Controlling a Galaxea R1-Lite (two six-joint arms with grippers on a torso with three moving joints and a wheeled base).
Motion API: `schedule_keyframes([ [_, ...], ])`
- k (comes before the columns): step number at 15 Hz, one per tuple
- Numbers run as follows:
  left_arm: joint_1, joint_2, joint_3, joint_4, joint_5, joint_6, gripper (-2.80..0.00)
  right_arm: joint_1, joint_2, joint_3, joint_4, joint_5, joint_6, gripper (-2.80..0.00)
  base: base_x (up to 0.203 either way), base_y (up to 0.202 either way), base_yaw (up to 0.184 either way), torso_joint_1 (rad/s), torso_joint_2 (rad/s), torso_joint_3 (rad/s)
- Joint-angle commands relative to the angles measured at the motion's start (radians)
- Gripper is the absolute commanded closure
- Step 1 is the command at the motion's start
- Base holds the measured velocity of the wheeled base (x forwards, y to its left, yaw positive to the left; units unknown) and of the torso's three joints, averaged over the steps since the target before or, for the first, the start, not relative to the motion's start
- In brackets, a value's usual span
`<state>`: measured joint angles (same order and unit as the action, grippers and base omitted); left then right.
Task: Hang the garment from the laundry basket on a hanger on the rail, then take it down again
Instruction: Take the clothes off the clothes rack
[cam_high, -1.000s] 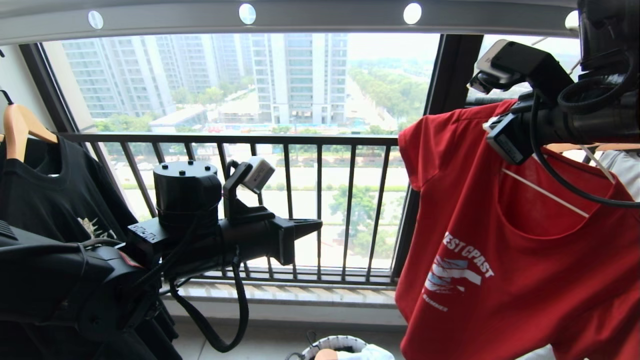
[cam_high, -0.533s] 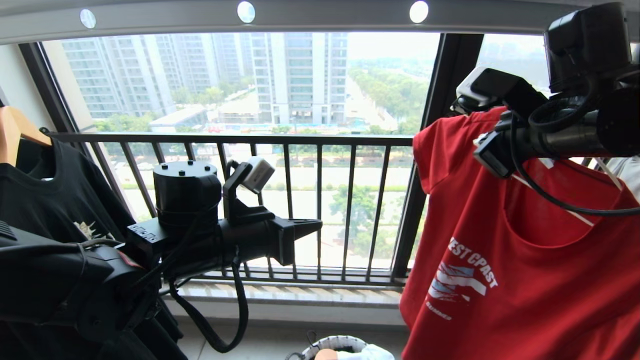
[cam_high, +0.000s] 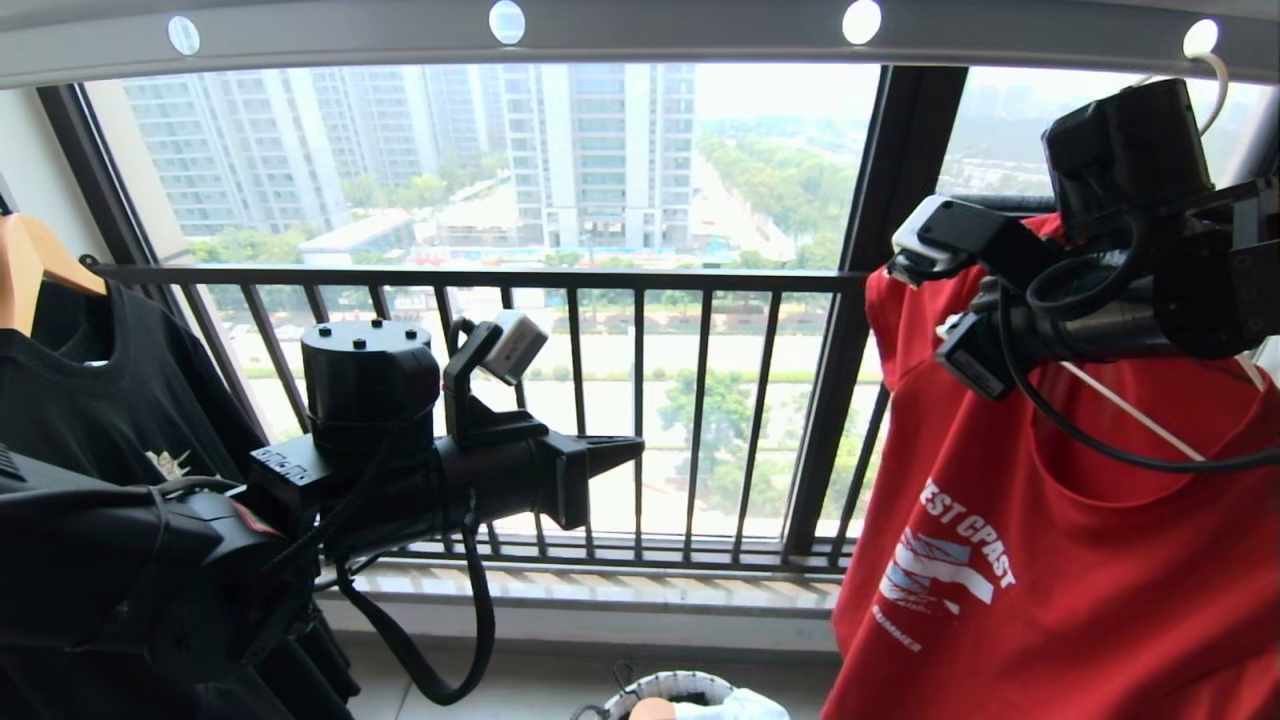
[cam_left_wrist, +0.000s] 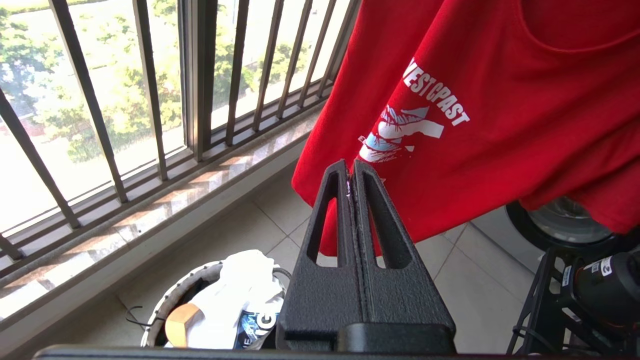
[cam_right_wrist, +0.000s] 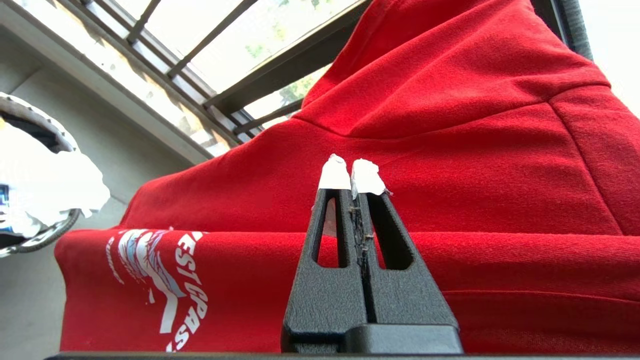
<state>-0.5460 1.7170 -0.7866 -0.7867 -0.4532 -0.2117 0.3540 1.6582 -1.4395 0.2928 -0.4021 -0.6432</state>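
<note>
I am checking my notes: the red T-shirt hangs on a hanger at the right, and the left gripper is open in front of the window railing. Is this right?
Not quite: the left gripper is shut, its fingers pressed together in the left wrist view. The rest holds: the red T-shirt hangs on the hanger at the right.

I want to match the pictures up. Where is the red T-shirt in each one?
Head view: red T-shirt hangs at the right, under the right arm.
Left wrist view: upper right, beyond the shut left hand.
Right wrist view: fills the picture.
Shared landmark: the laundry basket, seen in all three.
</note>
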Motion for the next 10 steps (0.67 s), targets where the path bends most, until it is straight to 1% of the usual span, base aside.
schedule_keyframes([
  [1,0.000,0.000,0.000,-0.005,-0.002,-0.002,0.00,0.008,-0.067,0.045,0.002,-0.001,-0.005,0.00,0.000,0.000,0.000,0.000,0.00,0.000],
  [5,0.000,-0.004,0.000,-0.005,-0.002,-0.002,0.00,0.048,-0.271,0.177,0.005,0.015,-0.005,0.00,0.000,0.000,0.000,0.000,0.00,0.000],
  [8,0.000,-0.002,0.000,-0.005,-0.002,-0.002,0.00,0.077,-0.449,0.278,0.006,0.071,-0.003,0.00,0.000,0.000,0.000,0.000,0.00,0.000],
  [10,-0.002,0.001,-0.002,-0.003,-0.002,-0.002,0.00,0.084,-0.552,0.314,0.009,0.119,0.034,0.00,0.000,0.000,0.000,0.000,0.00,0.000],
])
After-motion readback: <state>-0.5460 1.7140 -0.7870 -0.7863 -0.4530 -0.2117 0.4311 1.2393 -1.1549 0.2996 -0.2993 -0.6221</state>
